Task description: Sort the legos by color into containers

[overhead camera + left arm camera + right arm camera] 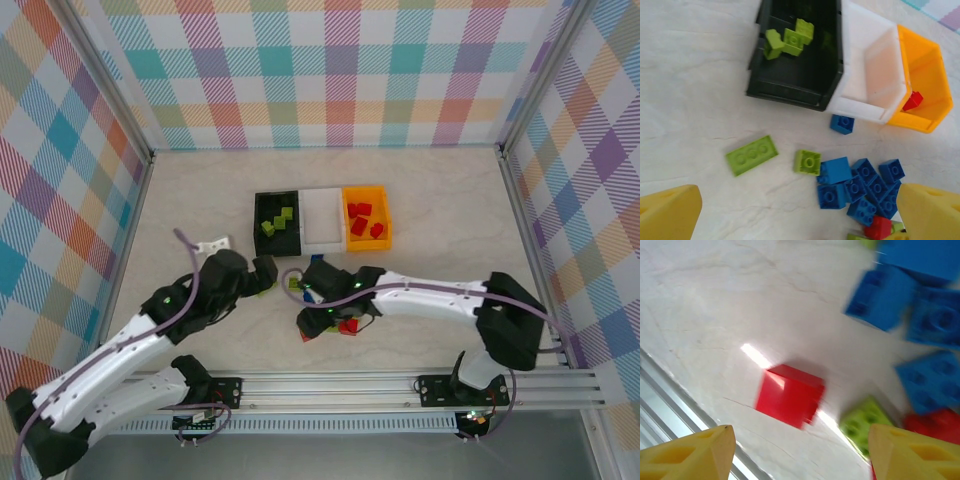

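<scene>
Pale table (420, 190): black, white, orange containers (322, 215) abutting; loose legos (860, 187) nearby.

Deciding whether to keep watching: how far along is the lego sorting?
Done: several green bricks lie in the black bin, red ones in the orange bin. In hand: nothing gripped; the right claw hangs open over a red brick, left claw open. Left: the blue pile, loose greens, with the white bin empty.

High rear overview of the whole table (430, 200); both wrist views close above the same loose legos (865, 187).
</scene>
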